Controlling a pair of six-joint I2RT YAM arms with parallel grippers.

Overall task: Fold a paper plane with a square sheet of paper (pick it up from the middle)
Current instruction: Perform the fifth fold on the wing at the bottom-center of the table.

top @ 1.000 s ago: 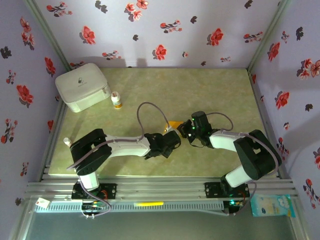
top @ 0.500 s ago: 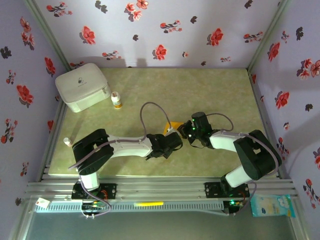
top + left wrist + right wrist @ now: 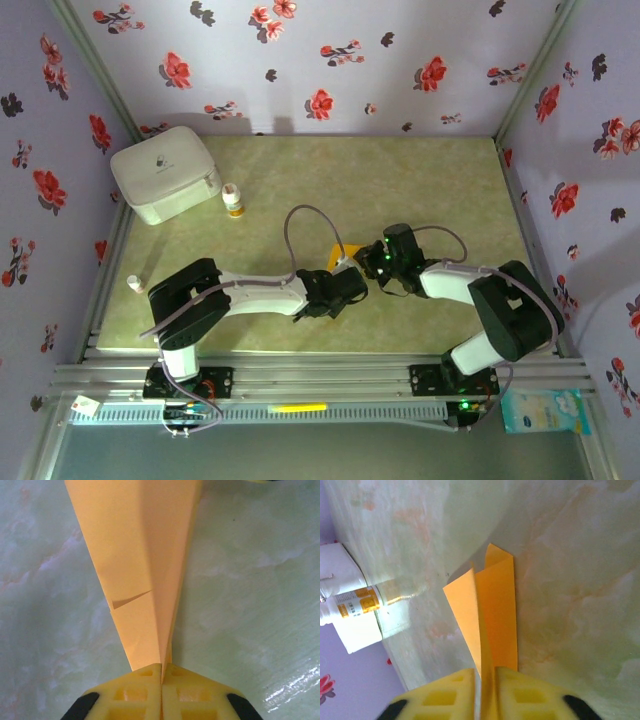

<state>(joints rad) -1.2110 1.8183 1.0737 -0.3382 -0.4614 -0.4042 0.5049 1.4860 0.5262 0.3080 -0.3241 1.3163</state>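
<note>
The square sheet of paper is folded into a narrow, pointed orange paper plane [image 3: 341,251] with a centre ridge, low over the table between my two grippers. My left gripper [image 3: 161,672] is shut on its narrow tip, and the wider body [image 3: 135,555] fans out ahead of the fingers. From the other side, my right gripper [image 3: 485,672] straddles the upright ridge of the plane [image 3: 495,605] with its jaws slightly open. A gap shows beside the left finger [image 3: 455,687]. In the top view the left gripper [image 3: 346,270] and the right gripper [image 3: 368,262] nearly touch.
A small white bottle with an orange label [image 3: 233,200] stands at the back left, also in the right wrist view as the bottle [image 3: 355,602]. A white box [image 3: 165,172] fills the far left corner. Flowered walls close the table [image 3: 430,190] on three sides.
My left gripper has closed onto the plane's tip. My right gripper's jaws have parted a little from the paper.
</note>
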